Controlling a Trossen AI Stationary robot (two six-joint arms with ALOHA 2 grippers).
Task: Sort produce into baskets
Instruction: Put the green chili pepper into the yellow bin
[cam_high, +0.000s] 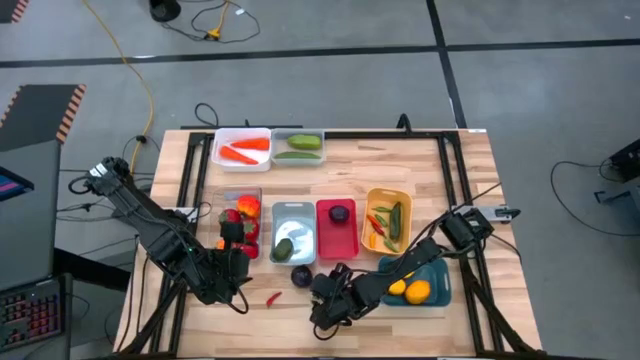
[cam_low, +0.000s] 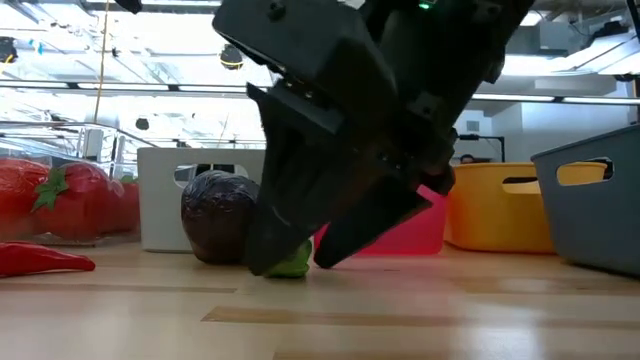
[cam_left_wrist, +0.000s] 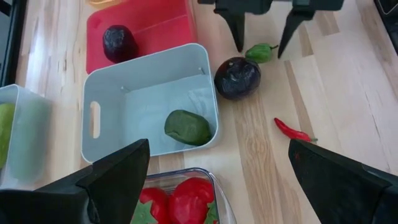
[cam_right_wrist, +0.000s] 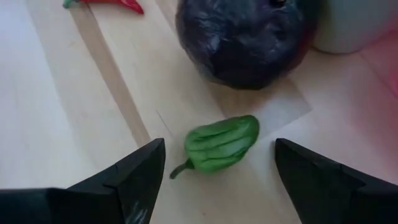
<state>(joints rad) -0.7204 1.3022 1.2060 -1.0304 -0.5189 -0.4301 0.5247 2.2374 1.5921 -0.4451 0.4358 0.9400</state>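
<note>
A small green pepper (cam_right_wrist: 221, 146) lies on the table beside a dark purple plum (cam_right_wrist: 242, 40). My right gripper (cam_right_wrist: 217, 150) is open and tipped down over the pepper, one finger on either side, apart from it; in the left wrist view the right gripper (cam_left_wrist: 264, 38) shows just beyond the pepper (cam_left_wrist: 260, 53). A red chili (cam_left_wrist: 293, 130) lies loose nearby. My left gripper (cam_left_wrist: 219, 149) hangs open beside the silver-grey basket (cam_left_wrist: 93, 118), which holds a green fruit (cam_left_wrist: 186, 126). The red basket (cam_left_wrist: 168, 18) holds another plum (cam_left_wrist: 119, 42).
At the table's far edge stand a white basket (cam_high: 218, 150) with carrots and a clear basket (cam_high: 298, 160) with cucumbers. A clear basket (cam_high: 240, 193) holds tomatoes, a yellow basket (cam_high: 388, 192) chilies and pods, a teal basket (cam_high: 440, 290) yellow fruit. Bare wood lies along the near edge.
</note>
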